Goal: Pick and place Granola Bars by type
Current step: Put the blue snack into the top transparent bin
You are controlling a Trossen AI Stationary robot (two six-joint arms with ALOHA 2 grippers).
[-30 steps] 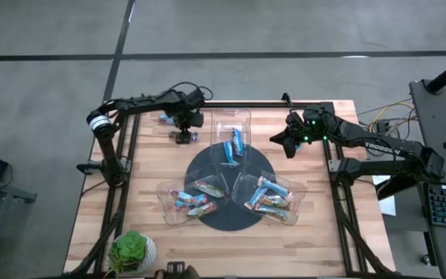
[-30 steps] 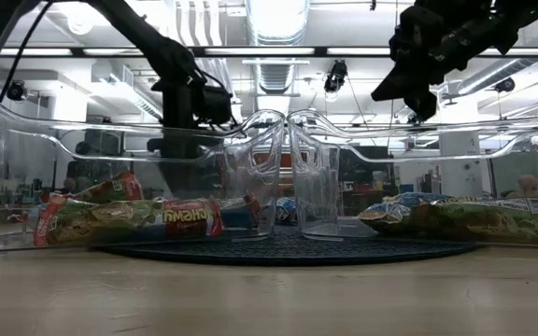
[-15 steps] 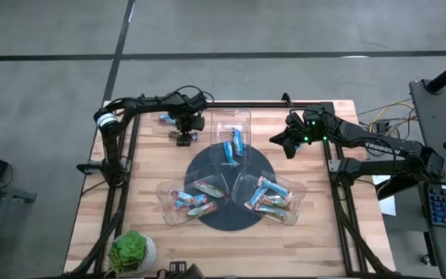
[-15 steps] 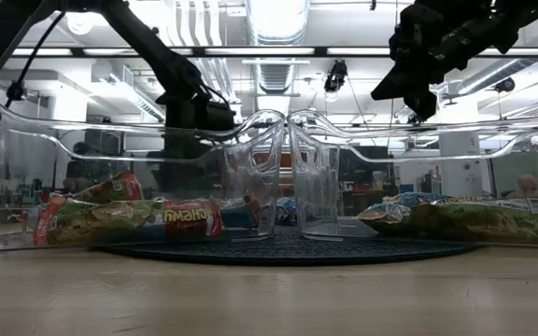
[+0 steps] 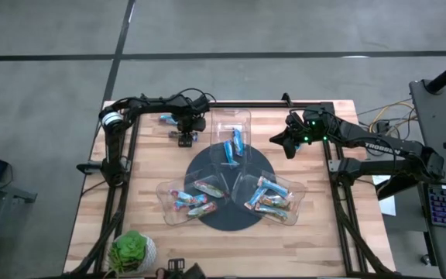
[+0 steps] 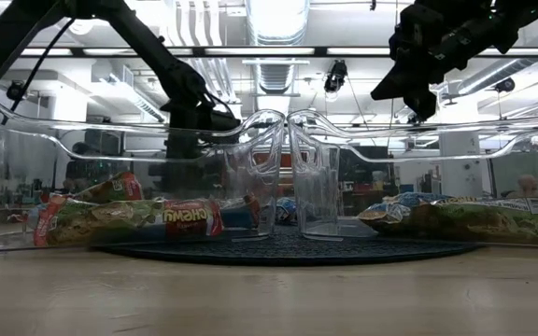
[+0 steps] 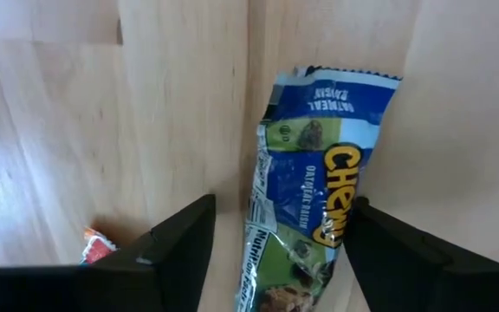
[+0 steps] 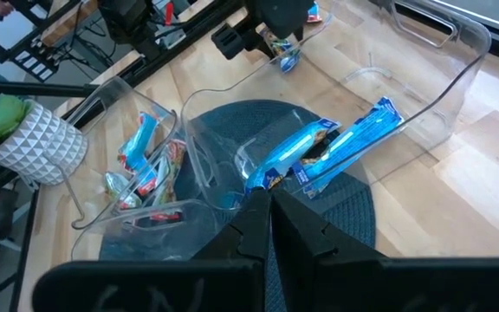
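My left gripper (image 5: pixel 184 136) is open near the table's far-left part, pointing down. In the left wrist view its two fingers (image 7: pixel 180 247) stand on either side of a blue granola bar (image 7: pixel 314 186) that lies flat on the wood. In the high view the gripper hides the middle of that bar. A second bar (image 5: pixel 167 118) lies on the wood just left of it, and its orange end (image 7: pixel 98 247) shows in the wrist view. My right gripper (image 5: pixel 279 141) (image 8: pixel 264 201) hangs shut above the table, right of the far tray.
Three clear trays sit on a dark round mat (image 5: pixel 207 159). The far tray (image 5: pixel 242 120) holds blue bars (image 8: pixel 327 143). The near-left tray (image 5: pixel 165 203) and the near-right tray (image 5: pixel 296 203) hold mixed bars. A potted plant (image 5: pixel 132 252) stands at the near-left corner.
My left arm has stretched out farther over the far-left part of the table, and its gripper has sunk a little toward the wood. The right arm and the bars have kept still.
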